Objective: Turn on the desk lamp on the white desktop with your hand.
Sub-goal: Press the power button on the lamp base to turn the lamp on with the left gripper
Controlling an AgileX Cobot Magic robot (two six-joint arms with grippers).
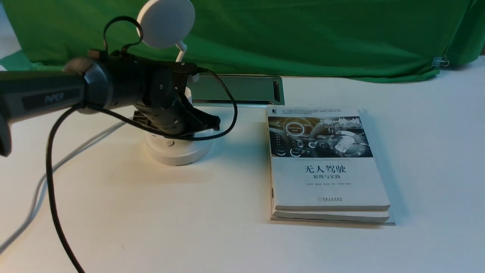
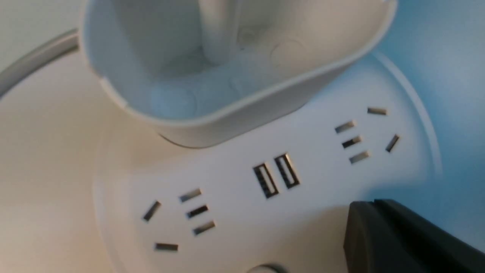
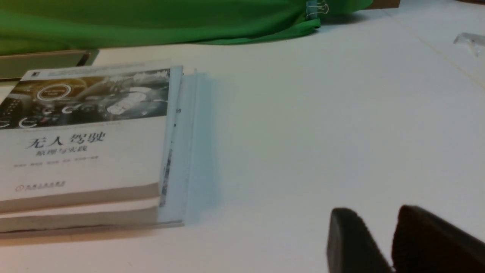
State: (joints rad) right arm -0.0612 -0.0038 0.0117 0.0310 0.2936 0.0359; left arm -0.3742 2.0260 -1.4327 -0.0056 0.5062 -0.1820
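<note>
Pincer (image 1: 214,123) just above desk lamp's base (image 1: 178,152).

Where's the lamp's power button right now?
Front view, left side: the power button sits on the near side of the lamp base, just below the black cable.

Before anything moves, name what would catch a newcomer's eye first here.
The dark left arm reaches in from the left, over the base of the white desk lamp. Behind the desktop hangs a vivid green cloth. Right of the lamp lies a book stack with a dashboard photo on top.
</note>
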